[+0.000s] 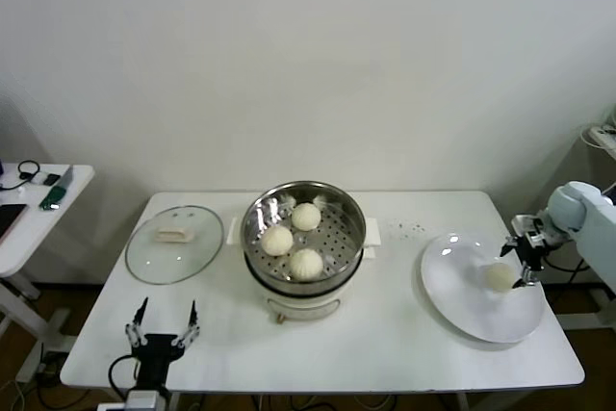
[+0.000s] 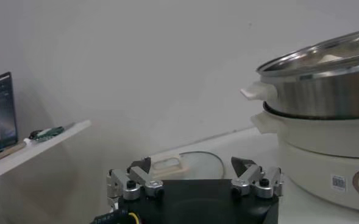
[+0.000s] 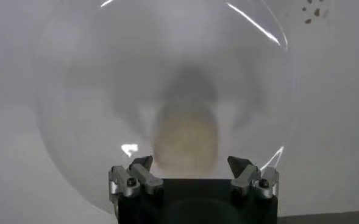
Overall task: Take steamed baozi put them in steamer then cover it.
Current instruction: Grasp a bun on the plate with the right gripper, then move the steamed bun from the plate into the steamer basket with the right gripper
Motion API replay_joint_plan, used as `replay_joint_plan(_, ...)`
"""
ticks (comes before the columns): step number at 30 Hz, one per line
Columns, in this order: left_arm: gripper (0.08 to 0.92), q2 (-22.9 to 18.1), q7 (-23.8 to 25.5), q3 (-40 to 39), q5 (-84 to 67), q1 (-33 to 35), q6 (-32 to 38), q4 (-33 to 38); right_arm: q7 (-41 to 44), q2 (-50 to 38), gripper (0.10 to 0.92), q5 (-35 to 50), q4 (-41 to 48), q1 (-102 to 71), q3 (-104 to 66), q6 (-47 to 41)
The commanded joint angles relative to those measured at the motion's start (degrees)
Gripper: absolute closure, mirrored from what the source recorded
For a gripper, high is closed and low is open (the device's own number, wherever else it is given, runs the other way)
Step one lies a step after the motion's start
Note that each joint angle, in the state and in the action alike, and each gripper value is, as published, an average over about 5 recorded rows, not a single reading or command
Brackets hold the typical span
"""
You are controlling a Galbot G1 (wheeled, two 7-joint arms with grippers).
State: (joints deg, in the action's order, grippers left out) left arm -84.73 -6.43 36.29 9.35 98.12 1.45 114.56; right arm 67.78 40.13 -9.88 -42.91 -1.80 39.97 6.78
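White tabletop against a plain pale wall, seen from the robot's head. Right gripper point(image 1: 525, 259), fingers spread wide, hangs just above the last loose baozi point(image 1: 500, 277), which lies on the white plate point(image 1: 452, 300) at the table's 3 o'clock edge; the wrist view shows the bun point(image 3: 185, 141) centred between the open fingertips point(image 3: 139, 165), not yet touched. To do this step well, the fingers should descend evenly astride the dome and close gently at its widest girth, since soft dough likely dents or slips under a hard or off-centre pinch. Moving outward, the steamer point(image 1: 354, 207) stands at table centre, its perforated tray holding three baozi point(image 1: 293, 238) with free room towards 3 o'clock. Its cover point(image 1: 174, 244) lies flat on the table at 9 o'clock, handle up. Left gripper point(image 1: 164, 328), fingers likewise spread and empty, waits at 7 o'clock, near the cover.
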Motion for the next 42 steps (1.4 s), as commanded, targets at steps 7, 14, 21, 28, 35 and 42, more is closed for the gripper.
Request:
replay_joint_plan(7, 0.177, -0.1, -0.1, 0.3, 0.0, 0.0, 0.0, -0.4, 1.8, 3.4, 0.203, -2.6, 3.7, -1.7, -2.8, 0.7)
replay_joint_plan(14, 0.177, -0.2, -0.1, 0.2, 0.0, 0.0, 0.1, -0.5, 2.1, 4.3, 0.222, -4.6, 6.2, -1.4, -4.3, 1.9)
replay_joint_plan(21, 0.177, -0.2, -0.1, 0.1, 0.0, -0.3, 0.0, -0.6, 2.8, 4.0, 0.275, -4.8, 6.2, -1.3, -4.6, 2.2)
replay_joint_plan(28, 0.177, -0.3, -0.1, 0.1, 0.0, -0.3, 0.0, -0.6, 2.7, 4.0, 0.296, -4.6, 5.9, -1.2, -5.0, 2.2)
replay_joint_plan(35, 0.177, -0.3, -0.1, 0.0, 0.0, -0.2, 0.1, -0.5, 2.5, 2.3, 0.307, 1.6, 3.4, 2.4, -1.1, 0.9)
replay_joint_plan(42, 0.177, -0.2, -0.1, -0.9, 0.1, -0.7, -0.1, -0.2, 1.4, -0.4, 0.310, 19.3, -2.5, 14.7, 12.0, -5.8)
